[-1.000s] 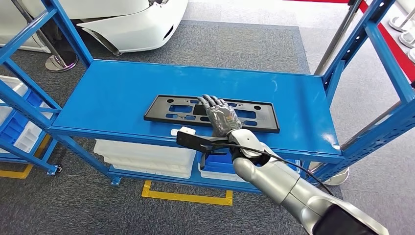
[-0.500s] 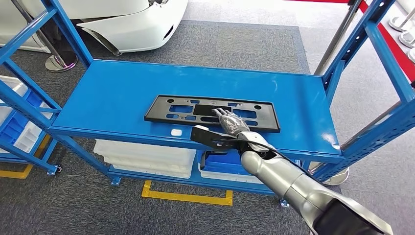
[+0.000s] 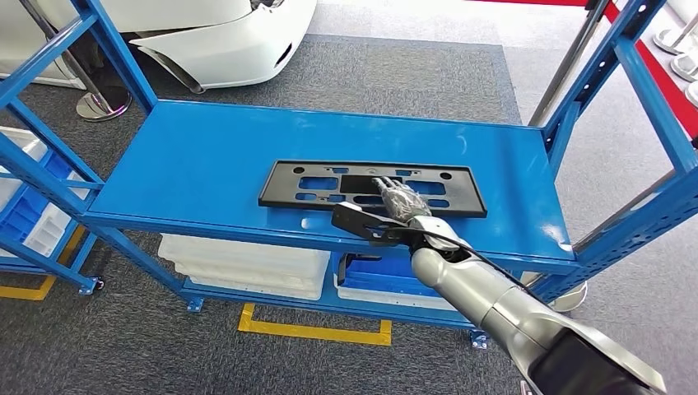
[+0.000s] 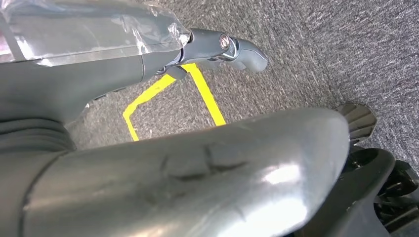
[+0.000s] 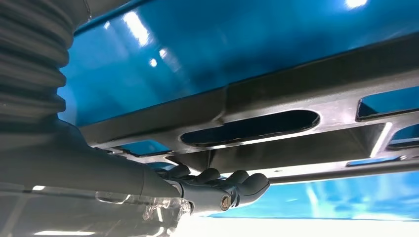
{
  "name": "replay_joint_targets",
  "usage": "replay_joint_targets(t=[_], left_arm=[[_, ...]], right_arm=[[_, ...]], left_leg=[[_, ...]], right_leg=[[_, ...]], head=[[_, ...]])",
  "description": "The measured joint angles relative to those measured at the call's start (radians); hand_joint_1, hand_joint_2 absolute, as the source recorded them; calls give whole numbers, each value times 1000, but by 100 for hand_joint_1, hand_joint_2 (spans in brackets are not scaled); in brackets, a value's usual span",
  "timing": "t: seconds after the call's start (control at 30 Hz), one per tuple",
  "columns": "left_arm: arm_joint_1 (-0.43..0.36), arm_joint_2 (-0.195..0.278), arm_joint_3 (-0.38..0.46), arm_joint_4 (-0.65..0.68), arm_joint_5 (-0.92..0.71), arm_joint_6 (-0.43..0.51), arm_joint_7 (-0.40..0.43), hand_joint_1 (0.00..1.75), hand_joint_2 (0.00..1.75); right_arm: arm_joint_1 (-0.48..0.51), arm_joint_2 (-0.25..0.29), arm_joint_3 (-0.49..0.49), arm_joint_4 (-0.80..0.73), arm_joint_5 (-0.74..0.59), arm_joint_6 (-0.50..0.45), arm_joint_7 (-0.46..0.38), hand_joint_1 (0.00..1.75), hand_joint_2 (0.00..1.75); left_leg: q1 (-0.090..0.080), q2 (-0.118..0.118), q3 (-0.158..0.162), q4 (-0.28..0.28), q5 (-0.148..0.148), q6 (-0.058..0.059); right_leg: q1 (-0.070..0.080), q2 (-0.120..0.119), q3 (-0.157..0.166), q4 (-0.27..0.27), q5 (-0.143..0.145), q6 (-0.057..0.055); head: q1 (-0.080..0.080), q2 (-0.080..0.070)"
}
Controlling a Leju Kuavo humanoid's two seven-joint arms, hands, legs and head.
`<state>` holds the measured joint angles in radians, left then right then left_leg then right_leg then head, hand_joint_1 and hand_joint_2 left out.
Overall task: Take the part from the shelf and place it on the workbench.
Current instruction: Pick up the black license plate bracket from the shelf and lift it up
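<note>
The part is a flat black slotted plate (image 3: 313, 183) lying lengthwise on the blue shelf deck (image 3: 189, 164), close to its front edge. My right hand (image 3: 399, 200) reaches over the deck's front edge and is open over the plate at the middle of its near long side, turned edge-on. In the right wrist view the dark fingers (image 5: 217, 185) stretch out over the plate (image 5: 306, 98), with the blue deck behind it. My left hand (image 4: 163, 163) hangs over grey carpet, its fingers (image 4: 237, 47) stretched out and holding nothing.
Blue uprights (image 3: 650, 99) frame the shelf on both sides. Below the deck stand white bins (image 3: 247, 263) and a blue bin (image 3: 379, 276). More blue bins (image 3: 25, 214) sit at the left. A white car bumper (image 3: 222, 41) lies behind. Yellow tape (image 3: 313, 332) marks the floor.
My right hand has drawn back over the plate toward its near edge. The plate has shifted to the right and a little farther back on the deck.
</note>
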<state>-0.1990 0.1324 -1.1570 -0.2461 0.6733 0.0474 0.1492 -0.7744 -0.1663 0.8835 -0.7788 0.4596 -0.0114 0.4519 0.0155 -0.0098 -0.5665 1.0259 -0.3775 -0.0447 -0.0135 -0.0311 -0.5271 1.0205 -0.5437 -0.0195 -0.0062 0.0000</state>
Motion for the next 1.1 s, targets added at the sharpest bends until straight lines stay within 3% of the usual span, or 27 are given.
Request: replay_joint_targets(t=[0.2, 0.47, 1.1], left_arm=[[0, 0, 0, 0, -17, -9, 2, 0, 0], [1, -1, 0, 0, -21, -15, -1, 0, 0], [9, -8, 3, 0, -8, -12, -4, 0, 0]], right_arm=[[0, -27, 8, 1, 114, -35, 57, 0, 175], [-18, -31, 16, 1, 216, -64, 56, 0, 175], [-56, -15, 30, 20, 204, -69, 23, 0, 175]], left_leg=[[-1, 0, 0, 0, 0, 0], [0, 0, -1, 0, 0, 0], [-1, 0, -2, 0, 0, 1]], right_leg=[[0, 0, 0, 0, 0, 1], [0, 0, 0, 0, 1, 1], [0, 0, -1, 0, 1, 1]], head=[[2, 0], [1, 0], [2, 0]])
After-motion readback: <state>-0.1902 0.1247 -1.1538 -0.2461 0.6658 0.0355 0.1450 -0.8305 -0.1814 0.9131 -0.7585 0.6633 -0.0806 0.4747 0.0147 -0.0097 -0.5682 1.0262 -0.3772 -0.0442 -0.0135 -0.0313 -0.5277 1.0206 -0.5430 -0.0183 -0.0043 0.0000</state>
